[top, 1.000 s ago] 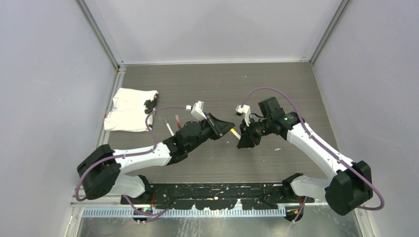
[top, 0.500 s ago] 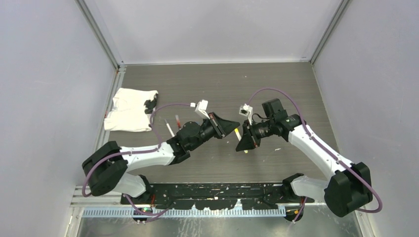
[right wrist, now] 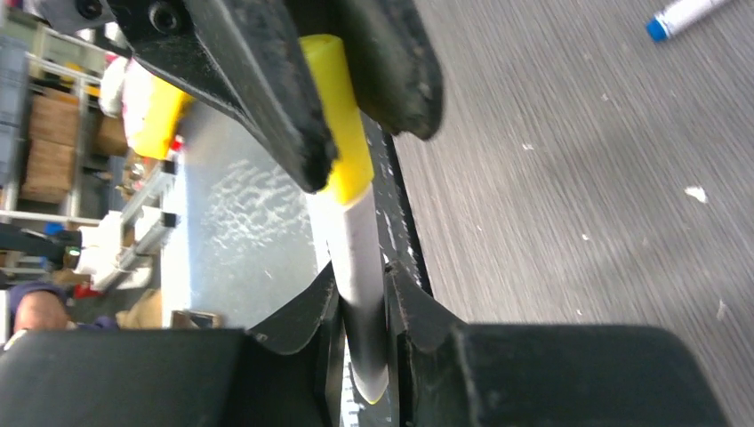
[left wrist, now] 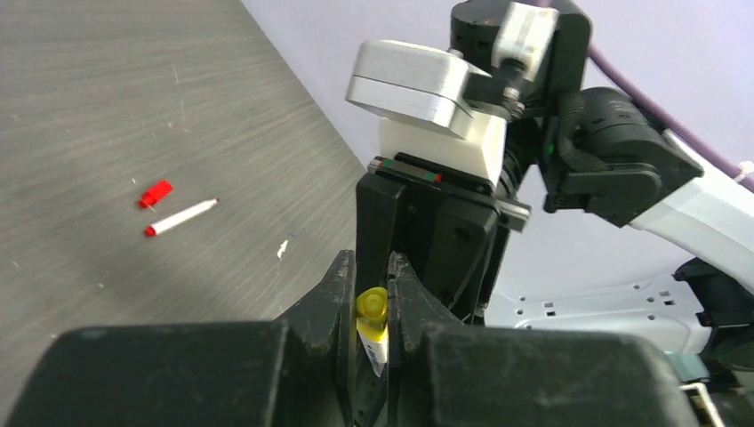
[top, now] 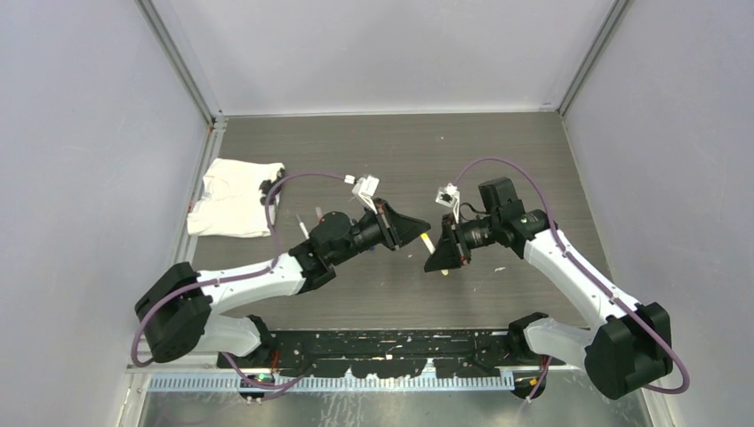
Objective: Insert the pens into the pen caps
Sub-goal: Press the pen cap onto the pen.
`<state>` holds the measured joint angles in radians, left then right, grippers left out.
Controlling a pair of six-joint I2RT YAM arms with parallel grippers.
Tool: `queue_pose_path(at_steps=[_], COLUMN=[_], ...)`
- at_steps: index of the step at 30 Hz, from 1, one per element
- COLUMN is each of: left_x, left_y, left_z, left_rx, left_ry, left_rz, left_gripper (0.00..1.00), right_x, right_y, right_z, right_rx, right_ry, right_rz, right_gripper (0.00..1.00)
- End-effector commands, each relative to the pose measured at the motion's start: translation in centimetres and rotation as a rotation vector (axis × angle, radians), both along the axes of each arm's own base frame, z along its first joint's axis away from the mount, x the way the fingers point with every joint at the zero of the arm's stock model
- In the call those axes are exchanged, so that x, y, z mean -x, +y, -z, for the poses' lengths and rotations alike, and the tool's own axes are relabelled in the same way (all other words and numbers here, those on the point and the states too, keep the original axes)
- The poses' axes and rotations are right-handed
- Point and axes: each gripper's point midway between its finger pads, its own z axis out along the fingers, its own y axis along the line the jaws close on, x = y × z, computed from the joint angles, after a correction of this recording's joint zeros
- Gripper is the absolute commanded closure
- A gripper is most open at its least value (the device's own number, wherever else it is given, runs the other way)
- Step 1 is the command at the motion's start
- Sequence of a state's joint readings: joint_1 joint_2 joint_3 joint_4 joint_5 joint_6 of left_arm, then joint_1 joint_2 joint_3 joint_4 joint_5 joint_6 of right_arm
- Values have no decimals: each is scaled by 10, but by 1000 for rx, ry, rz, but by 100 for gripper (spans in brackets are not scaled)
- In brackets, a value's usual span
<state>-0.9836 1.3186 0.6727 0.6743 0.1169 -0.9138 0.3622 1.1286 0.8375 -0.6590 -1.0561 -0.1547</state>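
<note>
- Left gripper (left wrist: 371,267) clenched on short yellow plastic cap (left wrist: 372,304), held above grey bench (top: 356,151).
- Right gripper (right wrist: 360,294) grasps thin white-barrelled pen (right wrist: 356,249), tip in cap mouth.
- Keep axes aligned; push straight.

The left gripper (left wrist: 372,271) and right gripper (right wrist: 360,294) meet tip to tip above mid-table, clamped on a yellow cap (left wrist: 371,305) and its pen (right wrist: 354,258), which bridge them and leave no passage between. Open table (top: 391,142) runs from there to the back wall (top: 382,53), with a white cloth (top: 231,197) at the far-left edge. Two loose pens (top: 305,229) lie just beside the left arm (top: 258,277); a red cap (left wrist: 156,192) and red-tipped pen (left wrist: 181,217) lie off to one side of the right gripper.
</note>
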Motion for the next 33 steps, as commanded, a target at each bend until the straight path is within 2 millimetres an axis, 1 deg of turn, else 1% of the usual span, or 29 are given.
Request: queue_pose_path(at_steps=[1,2,5,8,9,11,13,14,17,19,21,23,24,26,28,30,31,33], left_x=[160,162,166,167,168,173,178,179,184,184,184,182,182,179,172,158,151,141], left_y=[16,15,11,3,1,-1,-1,2,14,22,31,36,38,30,18,8,0,-8], left_z=[93,91,83,76,74,73,84,93,120,136,151,160,161,152,136,119,105,86], left_rx=[-301,-282,-210,-148,-129,-105,-138,-179,-308,-408,-525,-623,-656,-611,-525,-401,-327,-219], left_ry=[103,74,15,-5,1,51,155,211,302,321,322,321,327,308,281,279,253,239], left_rz=[683,697,737,762,774,803,827,826,803,771,746,712,706,689,660,585,560,507], left_gripper=[99,99,99,99,100,99,99,100,99,99,99,99,100,99,99,99,99,99], right_x=[-89,-88,-84,-88,-92,-97,-105,-108,-115,-123,-127,-127,-126,-119,-109,-100,-95,-82], right_y=[11,13,13,14,12,5,-3,-6,-15,-23,-26,-26,-25,-20,-12,-5,-2,7], right_z=[-106,-109,-108,-106,-105,-92,-86,-86,-84,-84,-83,-81,-80,-77,-74,-68,-66,-67], right_rx=[-335,-359,-355,-347,-324,-203,-112,-82,4,49,71,77,75,45,8,-20,-38,-101], right_ry=[-458,-458,-452,-459,-472,-493,-542,-564,-619,-641,-648,-649,-647,-636,-617,-592,-581,-563], right_rz=[126,120,96,115,134,161,197,211,248,293,315,315,309,264,209,159,133,61], right_gripper=[99,99,100,100,100,99,99,99,100,99,100,99,99,100,100,99,99,99])
